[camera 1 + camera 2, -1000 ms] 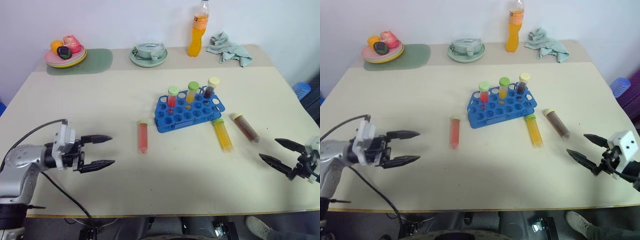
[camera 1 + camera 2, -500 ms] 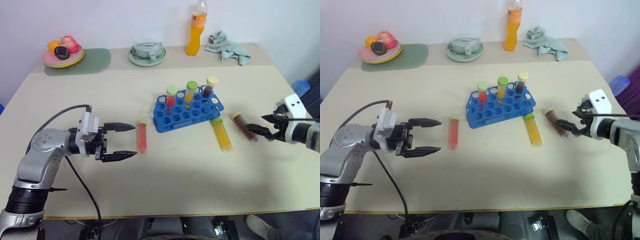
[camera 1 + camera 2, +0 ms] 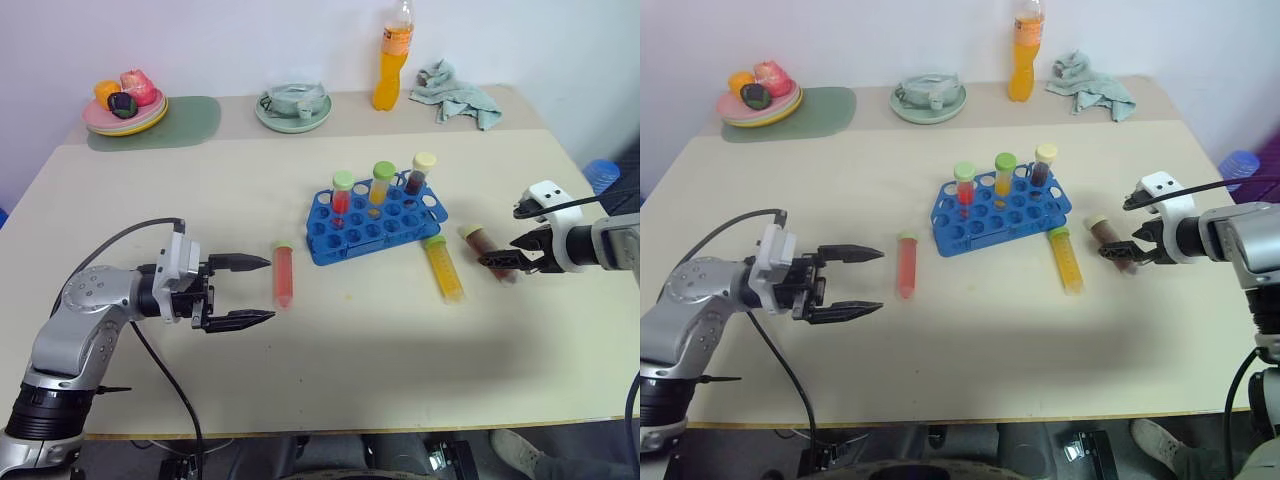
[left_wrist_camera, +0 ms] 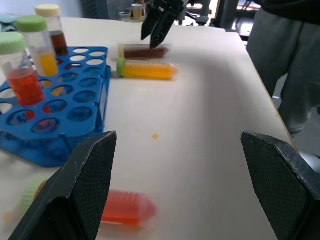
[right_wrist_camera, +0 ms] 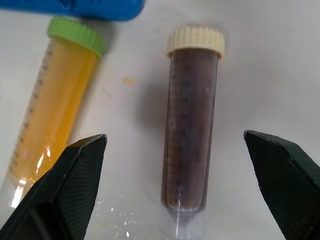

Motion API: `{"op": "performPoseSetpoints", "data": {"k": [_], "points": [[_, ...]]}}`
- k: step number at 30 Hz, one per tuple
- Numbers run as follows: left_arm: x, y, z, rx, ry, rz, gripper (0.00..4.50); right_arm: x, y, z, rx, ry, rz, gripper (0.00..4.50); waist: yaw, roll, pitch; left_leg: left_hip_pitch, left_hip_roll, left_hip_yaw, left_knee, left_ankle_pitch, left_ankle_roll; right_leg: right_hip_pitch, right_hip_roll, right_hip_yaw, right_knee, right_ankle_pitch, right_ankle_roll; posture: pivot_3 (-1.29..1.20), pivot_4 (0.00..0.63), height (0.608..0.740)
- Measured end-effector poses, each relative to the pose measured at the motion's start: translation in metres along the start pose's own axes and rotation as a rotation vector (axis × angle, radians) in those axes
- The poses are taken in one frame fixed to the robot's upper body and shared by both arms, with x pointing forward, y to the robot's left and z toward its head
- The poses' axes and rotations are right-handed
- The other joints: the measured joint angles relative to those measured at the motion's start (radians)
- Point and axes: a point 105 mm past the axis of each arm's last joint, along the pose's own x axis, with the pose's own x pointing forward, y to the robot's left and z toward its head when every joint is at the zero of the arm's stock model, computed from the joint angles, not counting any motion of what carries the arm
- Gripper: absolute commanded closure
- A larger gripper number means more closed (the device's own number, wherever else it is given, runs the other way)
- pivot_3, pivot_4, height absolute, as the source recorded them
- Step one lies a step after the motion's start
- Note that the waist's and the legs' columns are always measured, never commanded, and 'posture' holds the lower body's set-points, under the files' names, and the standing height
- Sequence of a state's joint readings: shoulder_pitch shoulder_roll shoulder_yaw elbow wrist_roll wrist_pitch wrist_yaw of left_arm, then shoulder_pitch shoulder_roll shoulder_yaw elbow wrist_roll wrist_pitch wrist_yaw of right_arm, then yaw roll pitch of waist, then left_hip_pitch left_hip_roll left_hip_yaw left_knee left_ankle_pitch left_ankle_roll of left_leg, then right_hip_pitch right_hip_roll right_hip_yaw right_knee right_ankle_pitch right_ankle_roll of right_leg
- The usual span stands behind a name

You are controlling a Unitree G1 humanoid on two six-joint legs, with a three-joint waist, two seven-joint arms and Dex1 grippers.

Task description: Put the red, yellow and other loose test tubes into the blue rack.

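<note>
Directly above brown tube (image 5: 189, 125), right pincer (image 3: 510, 238)

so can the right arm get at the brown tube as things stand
Probably yes. The right pincer stands open right over the brown tube, which lies flat on the table; the yellow tube lies apart beside it, leaving room for both fingers.

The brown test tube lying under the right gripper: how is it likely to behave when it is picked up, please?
The brown test tube is round and lies flat on the table, so a nudge would probably roll it. Its smooth clear wall may slip between the open right gripper fingers. Being nearly full, it is likely weighty for its size.
</note>
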State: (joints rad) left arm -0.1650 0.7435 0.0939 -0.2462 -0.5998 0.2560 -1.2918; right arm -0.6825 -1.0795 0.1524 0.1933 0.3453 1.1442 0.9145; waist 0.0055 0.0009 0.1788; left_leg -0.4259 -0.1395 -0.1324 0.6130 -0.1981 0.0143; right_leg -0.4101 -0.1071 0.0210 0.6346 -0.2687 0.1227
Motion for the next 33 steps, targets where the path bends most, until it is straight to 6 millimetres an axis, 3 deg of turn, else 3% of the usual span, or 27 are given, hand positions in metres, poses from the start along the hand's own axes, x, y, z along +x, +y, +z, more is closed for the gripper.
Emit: {"op": "performPoseSetpoints", "data": {"k": [5, 12, 20, 23, 28, 33], "points": [[-0.001, -0.002, -0.001, -0.003, 0.007, 0.015, 0.47, 0.006, -0.005, 0.011, -0.004, 0.004, -0.002, 0.0, -0.001, 0.0, 0.0, 0.0, 0.0, 0.0, 0.0, 0.0, 0.0, 0.0, 0.0, 0.0, 0.0, 0.0, 0.001, 0.0, 0.15, 0.739], [0.0, -0.003, 0.0, 0.008, 0.007, 0.047, 0.47, 0.015, -0.011, 0.01, 0.0, 0.049, 0.002, 0.0, 0.001, 0.0, 0.0, 0.0, 0.0, 0.0, 0.0, 0.0, -0.001, 0.0, 0.0, 0.0, 0.0, 0.0, 0.001, 0.0, 0.15, 0.739], [-0.002, -0.006, -0.001, 0.007, 0.017, 0.06, 0.47, 0.026, -0.02, -0.003, -0.002, 0.122, -0.003, 0.0, -0.001, 0.0, 0.0, 0.0, 0.0, 0.0, 0.0, 0.0, -0.001, -0.001, 0.001, 0.0, 0.0, 0.001, 0.001, 0.0, 0.15, 0.739], [-0.002, -0.006, -0.001, 0.004, 0.02, 0.061, 0.43, 0.026, -0.022, -0.003, -0.007, 0.125, -0.001, 0.83, -0.001, 0.0, 0.0, 0.0, 0.0, 0.0, 0.0, 0.0, -0.001, -0.001, 0.001, 0.0, 0.0, 0.001, 0.001, 0.0, 0.15, 0.739], [-0.002, -0.006, 0.0, 0.012, 0.023, 0.064, 0.43, 0.029, -0.023, -0.001, -0.016, 0.126, 0.007, 3.31, -0.002, 0.0, 0.0, 0.0, 0.0, 0.0, 0.0, 0.0, -0.001, 0.0, 0.001, 0.0, 0.0, 0.001, 0.001, 0.0, 0.15, 0.739], [-0.002, -0.006, 0.0, 0.015, 0.022, 0.073, 0.43, 0.03, -0.023, 0.0, -0.034, 0.13, 0.006, 3.31, -0.003, 0.0, 0.0, 0.0, 0.0, 0.0, 0.0, 0.0, -0.001, 0.0, 0.001, 0.0, 0.001, 0.001, 0.001, 0.0, 0.15, 0.739]]}}
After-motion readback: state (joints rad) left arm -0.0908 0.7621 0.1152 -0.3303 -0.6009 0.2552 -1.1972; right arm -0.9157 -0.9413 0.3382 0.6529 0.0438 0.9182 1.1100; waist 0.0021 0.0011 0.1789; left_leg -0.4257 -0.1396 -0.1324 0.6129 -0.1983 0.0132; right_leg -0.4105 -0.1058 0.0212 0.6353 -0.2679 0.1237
